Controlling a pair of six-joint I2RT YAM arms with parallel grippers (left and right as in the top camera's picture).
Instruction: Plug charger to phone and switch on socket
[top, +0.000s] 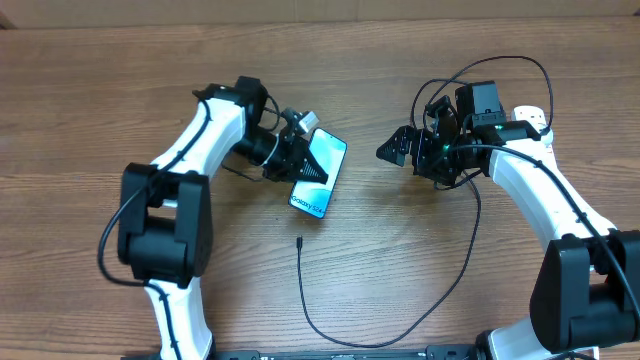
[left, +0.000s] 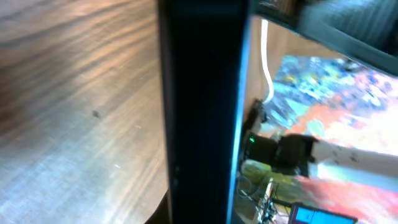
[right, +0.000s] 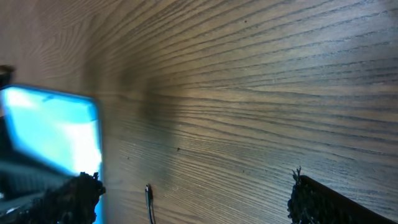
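Two tools: the left tool (top: 310, 168) pinches the phone (top: 314, 199), the right tool (top: 392, 150) stands spread.

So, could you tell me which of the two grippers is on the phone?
The left gripper: it is shut on the phone, while the right gripper stands open, apart from it.

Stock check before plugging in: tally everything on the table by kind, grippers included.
phone: 1
charger: 1
socket: 1, mostly hidden behind the right arm
grippers: 2, left gripper closed on the phone, right gripper open and empty
Total: 5
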